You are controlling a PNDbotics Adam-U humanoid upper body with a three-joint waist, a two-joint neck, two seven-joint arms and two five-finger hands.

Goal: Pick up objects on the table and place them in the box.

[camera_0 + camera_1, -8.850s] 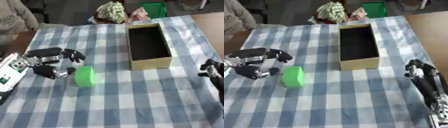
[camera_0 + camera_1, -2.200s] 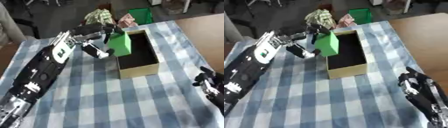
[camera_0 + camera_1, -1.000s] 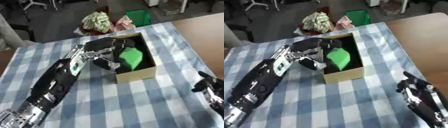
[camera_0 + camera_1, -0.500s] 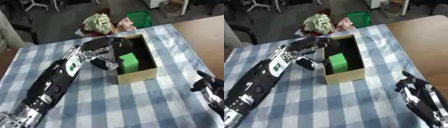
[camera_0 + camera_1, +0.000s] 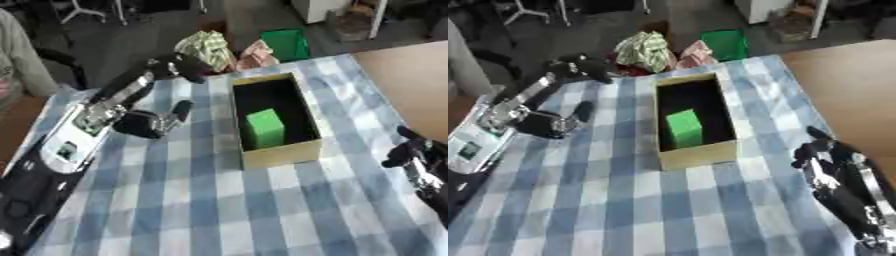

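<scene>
Green block (image 5: 265,127) stands inside the cardboard box (image 5: 278,152), so the placing step looks done. At nine o'clock of the box, the left hand (image 5: 162,120) hangs empty, fingers relaxed. At four o'clock, the right hand (image 5: 820,150) idles, fingers relaxed; the checked counter (image 5: 201,200) shows no further object to fetch.

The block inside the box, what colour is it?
Green; the block shows best in the left eye view.
</scene>
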